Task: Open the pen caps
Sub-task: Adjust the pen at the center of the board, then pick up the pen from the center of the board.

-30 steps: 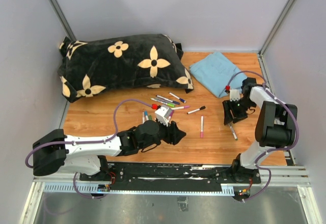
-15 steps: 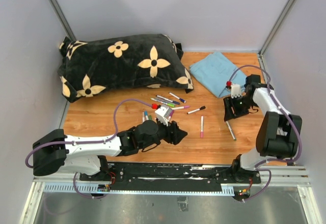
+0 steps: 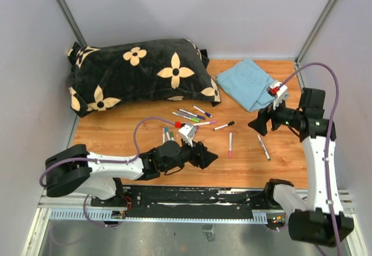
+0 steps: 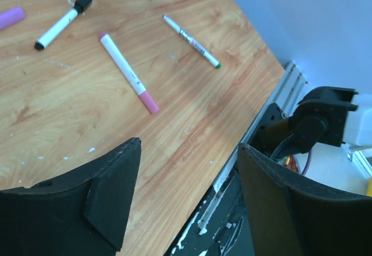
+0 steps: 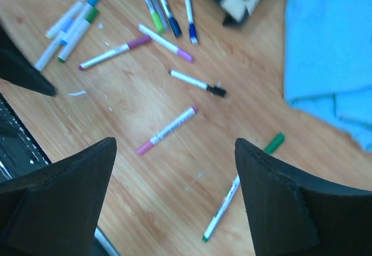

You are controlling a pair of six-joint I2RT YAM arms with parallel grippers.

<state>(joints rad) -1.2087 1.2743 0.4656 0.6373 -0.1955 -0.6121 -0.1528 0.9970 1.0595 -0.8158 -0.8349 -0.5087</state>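
**Right arm rears up, both jaws spread**

We see the right gripper [image 3: 256,124] well off the table [image 3: 116,137] now. Its arm has risen tall and swung out to the right, and its jaws are wider than a second ago. The pen [image 3: 263,147] it crouched over lies in plain view. The left gripper [image 3: 208,158] has slid a touch nearer and rightward, its jaws parting too.

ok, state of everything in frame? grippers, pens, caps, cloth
left gripper: open, empty
right gripper: open, empty
green pen: uncapped, lying flat
green cap: off, loose beside its pen
pink pen: capped, lying flat
black pen: cap looks on, lying flat
other pens: caps look on, blurry
blue cloth: rumpled, lying flat
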